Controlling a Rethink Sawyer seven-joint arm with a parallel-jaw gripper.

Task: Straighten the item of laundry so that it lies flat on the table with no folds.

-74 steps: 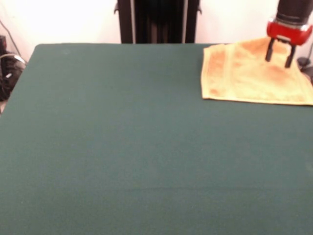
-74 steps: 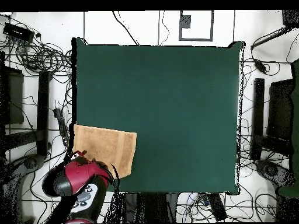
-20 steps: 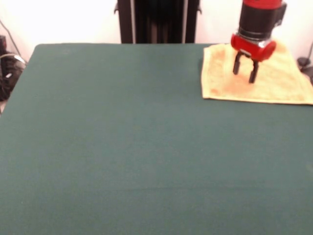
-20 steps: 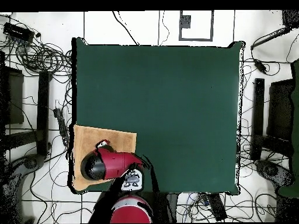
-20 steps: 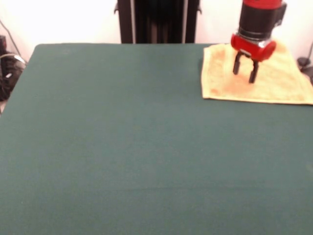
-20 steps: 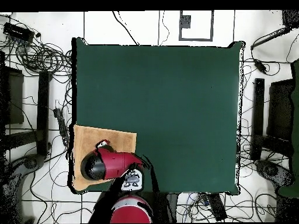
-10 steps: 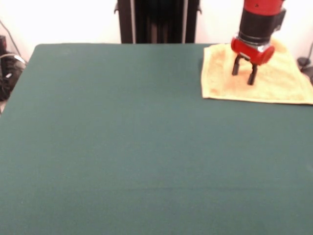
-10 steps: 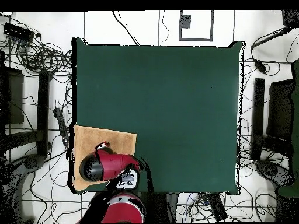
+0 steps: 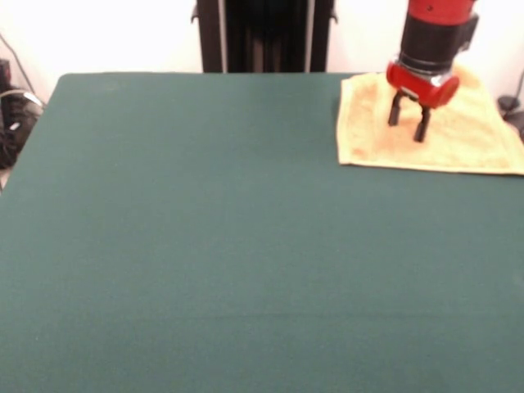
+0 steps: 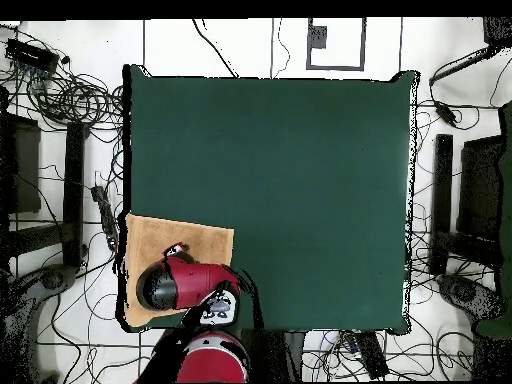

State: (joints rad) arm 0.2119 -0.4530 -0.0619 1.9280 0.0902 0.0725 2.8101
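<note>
The orange-tan towel [image 9: 458, 131] lies spread at the far right corner of the green table [image 9: 205, 246] in the front view. Its right edge runs out of the picture. In the overhead view the towel [image 10: 190, 242] sits at the table's [image 10: 300, 180] lower left corner, partly under the arm. My gripper [image 9: 409, 124] hangs over the towel's middle with its two dark fingers [image 9: 422, 124] apart and empty, tips just above or at the cloth. In the overhead view the red wrist [image 10: 165, 285] hides the fingers.
The black pedestal [image 9: 264, 34] stands behind the table's far edge. Cables and black stands [image 10: 60, 200] lie on the floor around the table. The towel's left and bottom edges reach the table's edge in the overhead view.
</note>
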